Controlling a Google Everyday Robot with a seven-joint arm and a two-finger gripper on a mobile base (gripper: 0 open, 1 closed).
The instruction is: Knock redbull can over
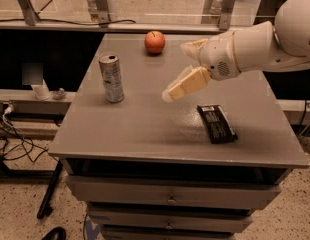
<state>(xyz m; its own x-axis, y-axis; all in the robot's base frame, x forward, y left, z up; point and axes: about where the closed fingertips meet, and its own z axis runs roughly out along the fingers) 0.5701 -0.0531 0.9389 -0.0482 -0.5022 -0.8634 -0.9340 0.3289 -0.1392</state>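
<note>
Since the job is to tip the redbull can (111, 77) over, it matters that the can stands straight up right now, on the left part of the grey surface (140, 134), not far from the left edge. It is tall and thin, so I think a small push near its top would make it fall.

The claw (175, 72) hangs in the air over the middle of the surface, to the right of the can and well apart from it. Its two pale fingers (187, 84) are spread wide, and there is nothing between them. That makes sense to me: the claw does not need to grab anything for this job, it only needs to bump the can. The long lower finger points down and to the left, toward the can, like a stick ready to poke.

A red apple (155, 42) sits near the back of the surface, behind the can and a bit to the right. A flat dark snack bar (217, 123) lies on the right part, below the claw and nearer the front. Both are out of the straight way between the claw and the can, so I think the claw can swing left without hitting them. If the can rolls, it could drop off the left edge.
</note>
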